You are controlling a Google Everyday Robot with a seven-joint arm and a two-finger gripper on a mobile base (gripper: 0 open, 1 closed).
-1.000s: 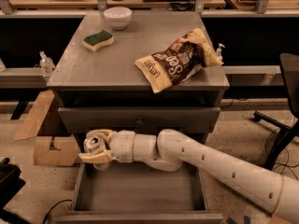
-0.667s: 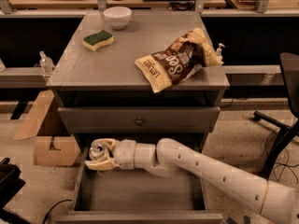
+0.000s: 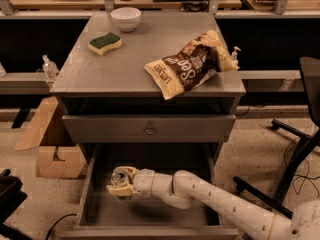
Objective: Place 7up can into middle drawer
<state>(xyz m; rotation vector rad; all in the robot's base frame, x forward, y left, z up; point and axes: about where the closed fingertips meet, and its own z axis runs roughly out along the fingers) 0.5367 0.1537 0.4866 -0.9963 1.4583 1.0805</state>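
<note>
My gripper (image 3: pixel 120 183) is inside the open middle drawer (image 3: pixel 89 189), at its left side, low over the flat bottom. It is shut on the 7up can (image 3: pixel 118 176), of which only the silver top shows between the yellowish fingers. My white arm (image 3: pixel 210 196) reaches in from the lower right over the drawer's right side.
Above is a shut drawer with a round knob (image 3: pixel 149 130). On the cabinet top lie a brown chip bag (image 3: pixel 187 66), a green-yellow sponge (image 3: pixel 105 42) and a white bowl (image 3: pixel 125 18). A cardboard box (image 3: pixel 55 159) stands at the left, an office chair base (image 3: pixel 295 149) at the right.
My gripper has moved down and a little to the right with the can, from the drawer's left edge deeper into the drawer.
</note>
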